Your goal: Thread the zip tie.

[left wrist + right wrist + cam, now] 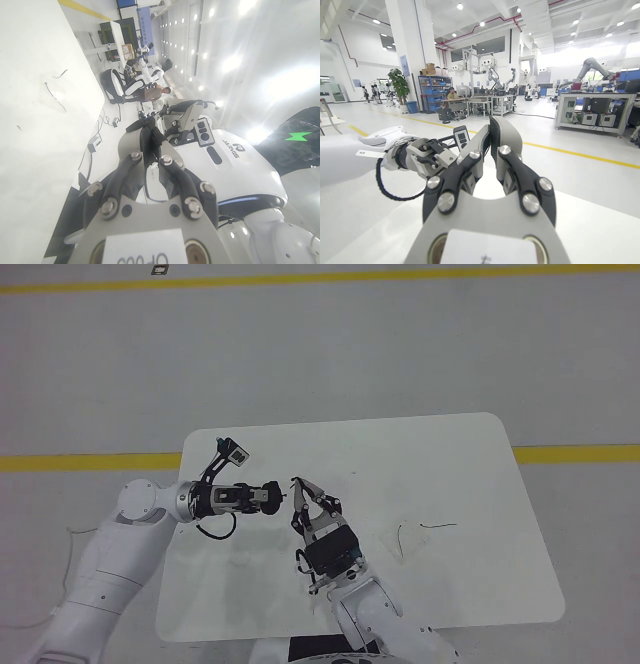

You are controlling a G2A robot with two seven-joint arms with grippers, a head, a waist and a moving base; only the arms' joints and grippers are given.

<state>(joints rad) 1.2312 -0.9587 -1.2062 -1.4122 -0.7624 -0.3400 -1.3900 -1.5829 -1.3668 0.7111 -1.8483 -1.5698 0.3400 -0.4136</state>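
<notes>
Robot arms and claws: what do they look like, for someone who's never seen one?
The left arm and right arm are smooth white shells. The left claw and right claw share grey metal bases, black linkage bars with silver pins, and grey fingers with ribbed black pads. A black corrugated cable loops at the left wrist.

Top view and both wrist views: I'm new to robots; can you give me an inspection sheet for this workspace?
Surface: white table, rounded corners.
Job's things: thin dark strip, probably the zip tie, sticking out of the right gripper's tip; a curved strand and a straight strand lie apart on the table.
Clutter: one dark speck.
Grippers: left gripper and right gripper over the table, tips close together, jaws shut on both.
Cables: black ribbed cable loops under the left wrist.
Surroundings: yellow floor lines; workshop hall behind.
</notes>
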